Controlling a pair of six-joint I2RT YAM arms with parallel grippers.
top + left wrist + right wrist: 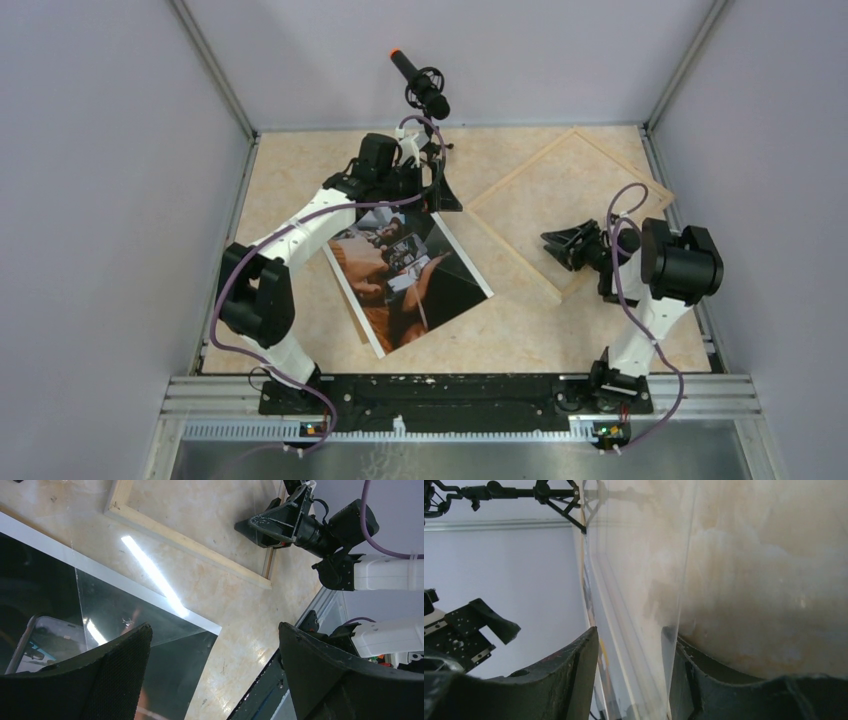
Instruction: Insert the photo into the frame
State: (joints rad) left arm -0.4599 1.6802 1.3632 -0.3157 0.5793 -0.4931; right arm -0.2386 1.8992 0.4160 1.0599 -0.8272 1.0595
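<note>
Photo (405,275) lies flat and face up on the tabletop (300,180), left of centre in the top view, turned at an angle. Its dark picture and white margins are visible. It sits wholly outside the frame (513,253), with its right-hand corner near the frame's lower-left rail but not touching it.

Frame lies flat at the centre right of the top view, turned to a diamond. Within its pale wood border the marbled tabletop shows through. The right wrist view shows the edge of a clear pane alongside that border.

Left claw (440,203) hangs over the photo's upper corner with its jaws spread wide apart and nothing between them. In the left wrist view both fingers (120,670) stand clear above the glossy print and its white margin.

Right claw (552,250) sits at the frame's lower-right rail, pointing toward the frame's interior. Its jaws are partly apart and are not seen clamped on anything. In the right wrist view the fingers (574,680) straddle the line of the frame's border and the pane edge.

Microphone (420,85) on a black mount stands at the upper centre of the top view, beyond the left arm.
</note>
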